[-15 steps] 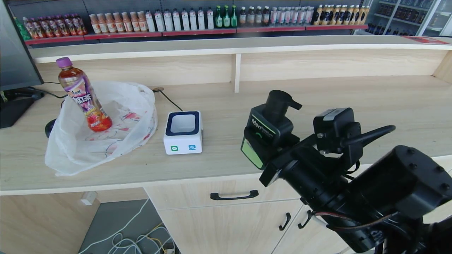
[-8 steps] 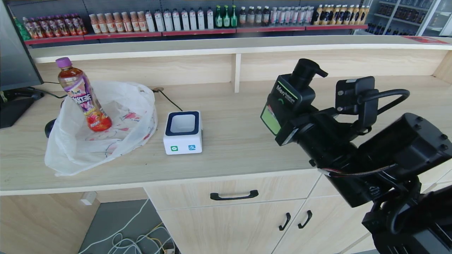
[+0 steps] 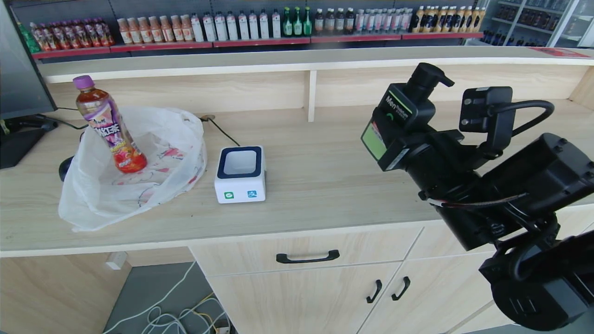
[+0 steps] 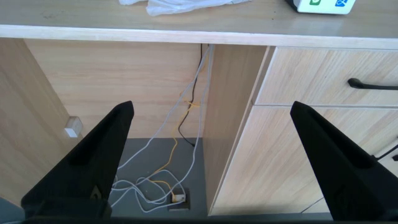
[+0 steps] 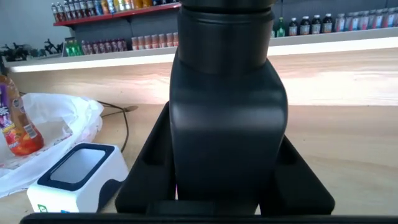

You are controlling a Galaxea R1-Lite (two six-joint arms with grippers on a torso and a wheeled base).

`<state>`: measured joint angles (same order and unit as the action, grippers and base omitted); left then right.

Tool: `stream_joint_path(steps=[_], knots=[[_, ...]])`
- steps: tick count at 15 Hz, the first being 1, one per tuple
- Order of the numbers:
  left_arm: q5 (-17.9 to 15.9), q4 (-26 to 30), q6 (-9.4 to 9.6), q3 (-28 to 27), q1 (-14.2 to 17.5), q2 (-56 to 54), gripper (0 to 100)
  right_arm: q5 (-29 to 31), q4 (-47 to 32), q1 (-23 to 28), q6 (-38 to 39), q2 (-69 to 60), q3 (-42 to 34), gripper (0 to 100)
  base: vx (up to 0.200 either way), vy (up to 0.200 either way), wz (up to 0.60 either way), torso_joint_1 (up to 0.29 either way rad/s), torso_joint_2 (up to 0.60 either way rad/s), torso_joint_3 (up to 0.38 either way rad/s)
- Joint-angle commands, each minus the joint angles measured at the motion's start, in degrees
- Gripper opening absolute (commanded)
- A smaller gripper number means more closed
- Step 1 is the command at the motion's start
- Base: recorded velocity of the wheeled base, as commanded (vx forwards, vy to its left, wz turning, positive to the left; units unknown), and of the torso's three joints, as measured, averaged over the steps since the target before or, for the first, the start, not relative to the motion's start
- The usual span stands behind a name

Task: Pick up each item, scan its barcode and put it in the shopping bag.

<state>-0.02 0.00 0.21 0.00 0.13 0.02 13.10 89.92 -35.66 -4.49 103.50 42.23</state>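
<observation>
My right gripper (image 3: 410,139) is shut on a black pump bottle (image 3: 400,116) with a green label, held tilted in the air over the right part of the counter. The same pump bottle (image 5: 227,118) stands between the dark fingers (image 5: 146,168) in the right wrist view. A white barcode scanner (image 3: 240,174) with a dark blue rim sits mid-counter, left of the held bottle. Further left lies the white shopping bag (image 3: 134,171) with a purple-capped tea bottle (image 3: 110,125) standing in it. My left gripper (image 4: 211,155) hangs open just off the counter edge, facing the cabinet.
A wooden counter (image 3: 325,171) with a raised back ledge; drawers with black handles (image 3: 307,257) below. A monitor (image 3: 21,83) stands at the far left. Cables (image 4: 168,180) lie on the floor under the counter. Shelves of drinks (image 3: 278,23) line the back.
My right arm has lifted the pump bottle up and to the right, away from the scanner. The bag, tea bottle and scanner have stayed put.
</observation>
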Motion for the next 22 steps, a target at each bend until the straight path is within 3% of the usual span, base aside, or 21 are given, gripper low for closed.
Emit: stream_joint_path(steps=[1,20,22], knots=[[0.0,0.0,-0.03,0.0,0.0,0.0,100,0.0,0.1,0.7,0.0,-0.8,0.1,0,0.000,0.200,0.00,0.007,0.01,0.002],[-0.1,0.0,-0.03,0.0,0.0,0.0,100,0.3,0.1,0.8,1.0,-1.2,-0.4,0,0.000,0.200,0.00,0.004,0.00,0.000],[0.0,0.0,-0.03,0.0,0.0,0.0,100,2.4,0.1,0.1,1.1,-2.2,-1.6,0,0.000,0.000,0.00,0.000,0.00,0.000]])
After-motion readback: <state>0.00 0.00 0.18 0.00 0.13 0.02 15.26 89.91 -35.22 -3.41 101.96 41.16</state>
